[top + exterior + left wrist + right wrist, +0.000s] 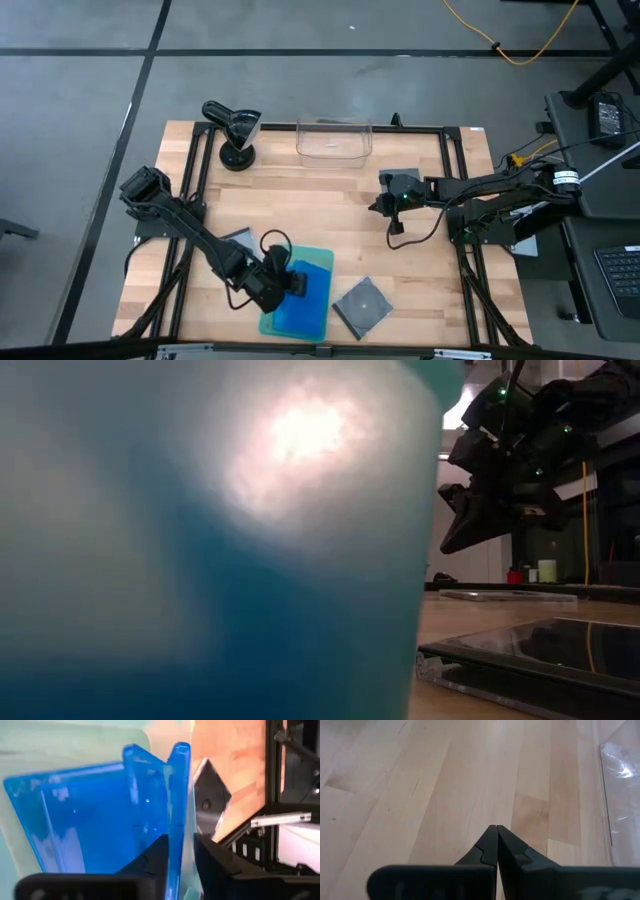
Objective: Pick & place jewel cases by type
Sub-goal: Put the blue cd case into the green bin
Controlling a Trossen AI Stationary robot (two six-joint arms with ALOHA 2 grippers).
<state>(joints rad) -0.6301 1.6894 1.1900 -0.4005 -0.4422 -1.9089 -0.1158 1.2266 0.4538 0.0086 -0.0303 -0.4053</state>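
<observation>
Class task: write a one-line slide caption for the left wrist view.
Left gripper straddling an upright blue jewel case over the pale green tray, with a dark jewel case on the wooden table beyond.

A wooden table carries a green tray, clear bin, grey jewel cases.

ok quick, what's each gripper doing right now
left gripper: fingers astride an upright blue jewel case; gripped or released, cannot tell.
right gripper: shut, empty, over bare table.

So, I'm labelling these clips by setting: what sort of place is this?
Probably a robotics lab or workshop: a wooden table in a black metal frame on grey concrete floor, a yellow cable trailing behind it, and a desk with a keyboard alongside.
</observation>
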